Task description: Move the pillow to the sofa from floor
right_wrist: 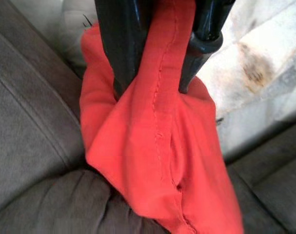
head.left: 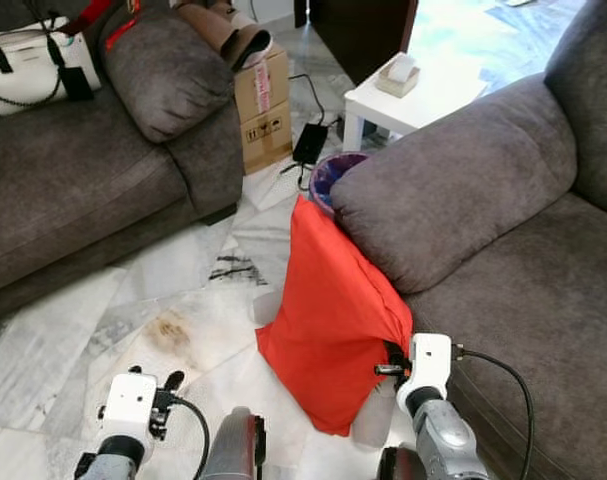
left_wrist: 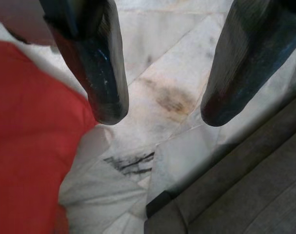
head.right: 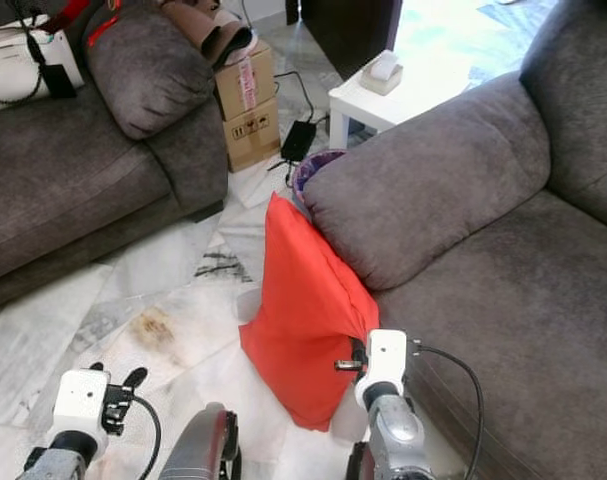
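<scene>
Grip already taken: right gripper [right_wrist: 157, 73] closed on a seamed edge of the red pillow [head.left: 328, 315], fabric bunched between the two black fingers [right_wrist: 121, 53]. Pillow standing tilted on the marble floor [head.left: 183, 330], its upper part leaning against the front of the sofa armrest [head.left: 443, 190], its lower corner resting on the floor just beside the sofa base. Left gripper [left_wrist: 157, 112] open and holding nothing, fingers spread above the stained tile, the red cloth near one finger but apart from it. Step in hand, by judgement: lifting the pillow and carrying it over onto the sofa seat [head.left: 543, 310]. To do it well: lift straight up first, until the lower corner is free of the floor, and only then swing across to the right, over the front edge of the seat. Worth keeping the pinch firm, since only a thin fold of cloth is held and the hanging weight could pull it out. Possible help from the left gripper under the loose side, if the pillow sags or catches on the armrest. Release only once the pillow lies fully on the seat cushion, away from the edge, to avoid a slide back down.
</scene>
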### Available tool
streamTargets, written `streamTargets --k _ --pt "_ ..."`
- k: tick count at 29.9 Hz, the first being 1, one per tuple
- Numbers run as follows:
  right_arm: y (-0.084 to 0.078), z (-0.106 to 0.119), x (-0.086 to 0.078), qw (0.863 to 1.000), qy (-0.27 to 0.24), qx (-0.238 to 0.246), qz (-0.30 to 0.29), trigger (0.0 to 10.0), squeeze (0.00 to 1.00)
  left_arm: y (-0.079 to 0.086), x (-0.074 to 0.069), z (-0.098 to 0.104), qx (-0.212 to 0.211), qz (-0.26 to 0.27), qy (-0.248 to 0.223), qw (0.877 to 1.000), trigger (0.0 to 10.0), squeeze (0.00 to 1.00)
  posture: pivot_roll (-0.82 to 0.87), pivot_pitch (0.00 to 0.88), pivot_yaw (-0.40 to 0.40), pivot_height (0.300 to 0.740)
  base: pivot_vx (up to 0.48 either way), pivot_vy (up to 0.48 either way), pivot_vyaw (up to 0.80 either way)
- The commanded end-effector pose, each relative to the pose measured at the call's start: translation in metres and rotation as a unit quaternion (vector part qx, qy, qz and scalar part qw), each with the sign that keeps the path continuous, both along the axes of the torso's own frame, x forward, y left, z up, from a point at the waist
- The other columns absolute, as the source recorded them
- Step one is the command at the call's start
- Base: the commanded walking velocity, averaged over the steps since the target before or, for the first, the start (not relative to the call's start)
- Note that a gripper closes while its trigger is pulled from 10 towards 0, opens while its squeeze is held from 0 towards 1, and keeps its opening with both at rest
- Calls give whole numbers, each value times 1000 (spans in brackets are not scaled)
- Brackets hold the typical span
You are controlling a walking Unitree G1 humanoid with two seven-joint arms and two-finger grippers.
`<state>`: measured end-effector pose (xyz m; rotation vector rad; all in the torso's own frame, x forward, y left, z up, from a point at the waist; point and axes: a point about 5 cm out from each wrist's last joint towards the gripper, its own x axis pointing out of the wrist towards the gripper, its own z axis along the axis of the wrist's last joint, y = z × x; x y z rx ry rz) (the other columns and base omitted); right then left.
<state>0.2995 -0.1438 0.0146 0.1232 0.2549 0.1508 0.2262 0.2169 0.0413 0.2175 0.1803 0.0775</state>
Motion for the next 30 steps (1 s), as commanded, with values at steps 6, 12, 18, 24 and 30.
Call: streamTargets --k 6,12,18,24,30 --pt "9 -8 -9 1000 7 8 13 0 0 -1 -4 -11 -11 16 11 1000 10000 0 168 185 21 645 0 0 0" --pt "23 -4 -6 999 0 16 40 0 0 -3 -5 -17 -15 17 14 1000 10000 0 157 176 16 645 0 0 0" --pt "28 4 1 999 -9 19 47 0 0 -9 1 -18 -21 17 7 1000 10000 0 149 144 -4 645 0 0 0" --pt "25 3 3 999 2 10 34 0 0 -8 1 -20 -21 19 5 1000 10000 0 148 132 -3 645 0 0 0" --pt "27 -2 0 999 17 8 45 1686 0 -7 1 -22 -21 19 6 1000 10000 0 149 110 3 645 0 0 0"
